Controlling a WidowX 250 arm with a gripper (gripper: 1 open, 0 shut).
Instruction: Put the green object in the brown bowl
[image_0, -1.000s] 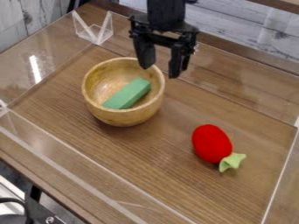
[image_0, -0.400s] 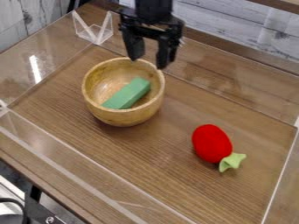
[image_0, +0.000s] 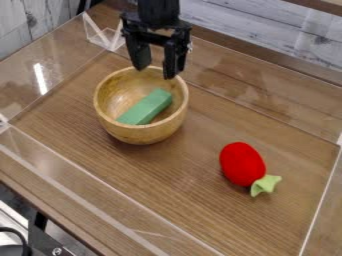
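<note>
Can see the gripper pointing down at the far side of the brown bowl, with fingertips spread wide and gripping nothing. Cannot tell from this angle how high above the rim they hang, or whether they touch it. Overlap the bowl's far rim in the view, hiding a little of it.

Find the green object inside the bowl, lying on a slant, with one end toward the near left and the other toward the far right. Notice open space within the bowl on its left, and nothing lying over it.

Looking around, spot a red strawberry-like toy on the wooden table, right of the bowl and nearer the camera, well apart from it. Note its pale green leaf pointing toward the near right. Behind the bowl to the left, make out a clear, angular item, near the dark arm and partly overlapped by it in the view. Beyond that, see white boards. At the near-left corner, catch dark equipment and cables, cut off by the edge of the view and too partial to name.
</note>
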